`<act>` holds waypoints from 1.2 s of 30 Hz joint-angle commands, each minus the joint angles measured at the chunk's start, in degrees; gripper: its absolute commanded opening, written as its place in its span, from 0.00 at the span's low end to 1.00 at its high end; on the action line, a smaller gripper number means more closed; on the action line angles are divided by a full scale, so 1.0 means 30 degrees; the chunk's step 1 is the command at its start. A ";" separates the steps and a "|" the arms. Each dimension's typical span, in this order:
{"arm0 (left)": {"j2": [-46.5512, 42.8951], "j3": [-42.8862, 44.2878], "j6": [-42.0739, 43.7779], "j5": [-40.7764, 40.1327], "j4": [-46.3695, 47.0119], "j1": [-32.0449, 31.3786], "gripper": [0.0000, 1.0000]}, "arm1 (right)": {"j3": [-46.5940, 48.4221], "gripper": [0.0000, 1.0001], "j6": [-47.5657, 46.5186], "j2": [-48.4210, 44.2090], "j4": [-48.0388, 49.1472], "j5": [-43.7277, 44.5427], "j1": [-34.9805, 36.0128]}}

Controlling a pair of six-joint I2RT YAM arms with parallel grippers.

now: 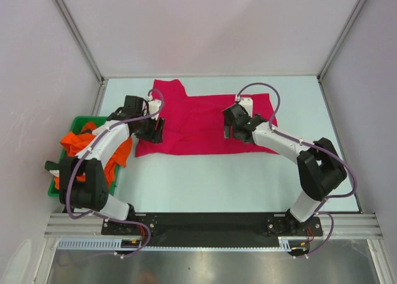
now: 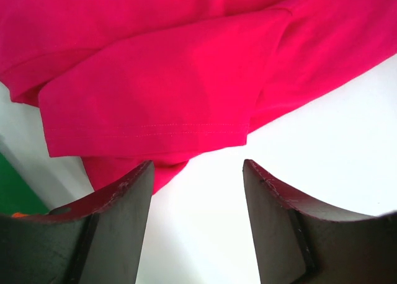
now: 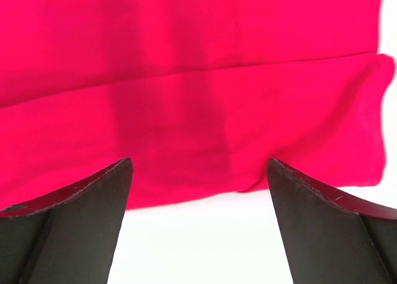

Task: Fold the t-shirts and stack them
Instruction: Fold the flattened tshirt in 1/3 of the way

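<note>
A magenta t-shirt (image 1: 198,123) lies spread flat on the white table, partly folded, one sleeve pointing back left. My left gripper (image 1: 151,130) hovers at its left edge, open and empty; its wrist view shows the folded sleeve and hem (image 2: 155,104) just ahead of the fingers (image 2: 118,216). My right gripper (image 1: 231,131) hovers over the shirt's right part near the front edge, open and empty; its wrist view shows the shirt's folded edge (image 3: 198,129) ahead of the fingers (image 3: 310,209). An orange t-shirt (image 1: 93,144) lies crumpled in a green bin.
The green bin (image 1: 75,124) stands at the table's left edge beside the left arm. White walls and metal frame posts enclose the table (image 1: 236,178). A black rail runs along the near edge.
</note>
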 commanded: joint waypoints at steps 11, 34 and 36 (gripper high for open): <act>-0.0197 -0.0576 -0.1504 -0.0255 0.0519 0.0062 0.63 | 0.1381 0.69 -0.0371 0.1950 0.1061 0.0070 0.2118; 0.1938 0.0038 -0.1709 -0.0225 0.0432 -0.0202 0.58 | 0.1352 0.54 0.0830 0.3298 0.0624 -0.0721 -0.1777; 0.2785 0.0477 -0.1797 -0.0283 0.0257 -0.0231 0.58 | 0.1383 0.54 0.0800 0.3505 0.0301 -0.0720 -0.2186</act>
